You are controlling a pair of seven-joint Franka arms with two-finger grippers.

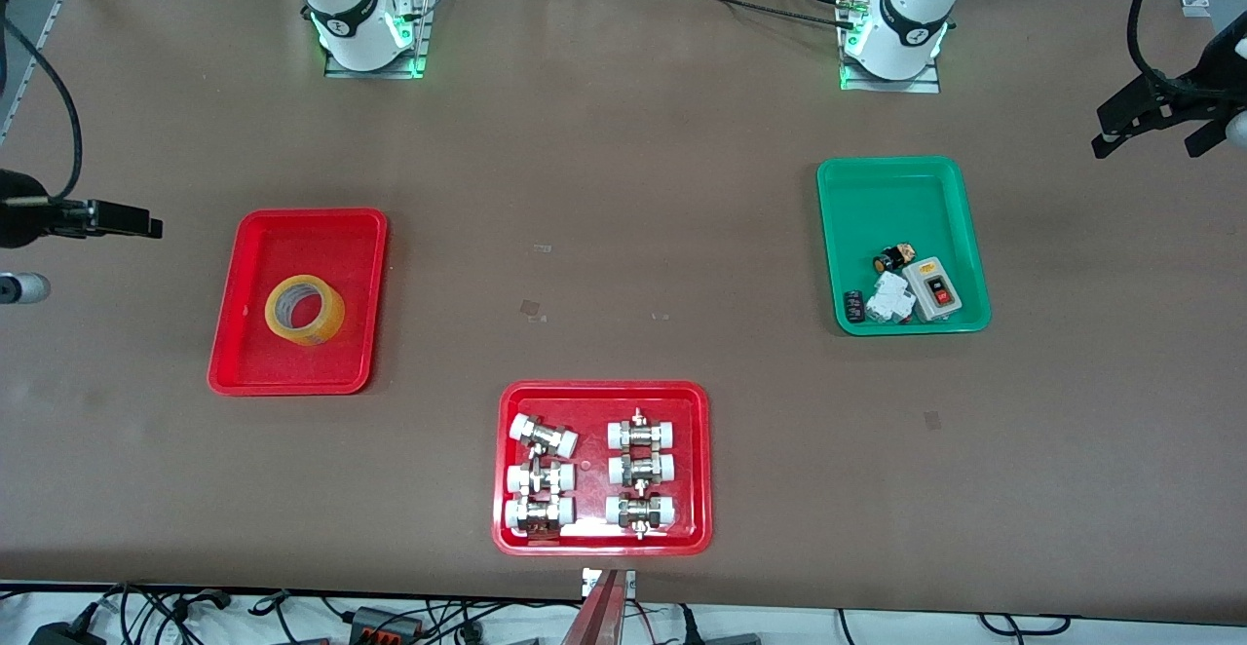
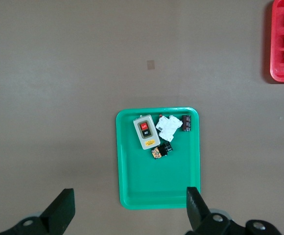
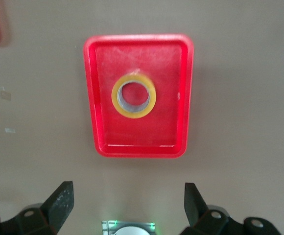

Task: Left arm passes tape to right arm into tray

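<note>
Brown and matte, the worktop (image 1: 623, 236) carries three trays, and we find the tape (image 1: 305, 310) lying flat, core upward, in the plain red tray (image 1: 253, 333) toward the right arm's end of the worktop. We see the roll sitting near the middle of that tray, clear of its rim on every side. The right gripper (image 3: 127, 205) hangs high above the tray, its fingers (image 3: 61, 200) spread wide and holding nothing; in the right wrist view the tape (image 3: 133, 96) shows well below them and apart from them, with the tray (image 3: 98, 98) framing it. The left gripper (image 2: 130, 210) hangs over the green tray (image 2: 132, 186) toward the left arm's end of the worktop, and its fingers (image 2: 63, 208) also stand wide apart and empty, touching nothing. In that green tray (image 1: 857, 197) lie a grey switch box (image 1: 932, 288) with a red button and a few small electrical parts (bunched at the end nearer the front camera). A second red tray (image 1: 701, 460) sits near the worktop's edge closest to the front camera and holds six metal fittings (image 1: 638, 470) with white caps, set in two rows. Both arm bases (image 1: 360, 21) stand along the farthest edge, lit green at the foot.
</note>
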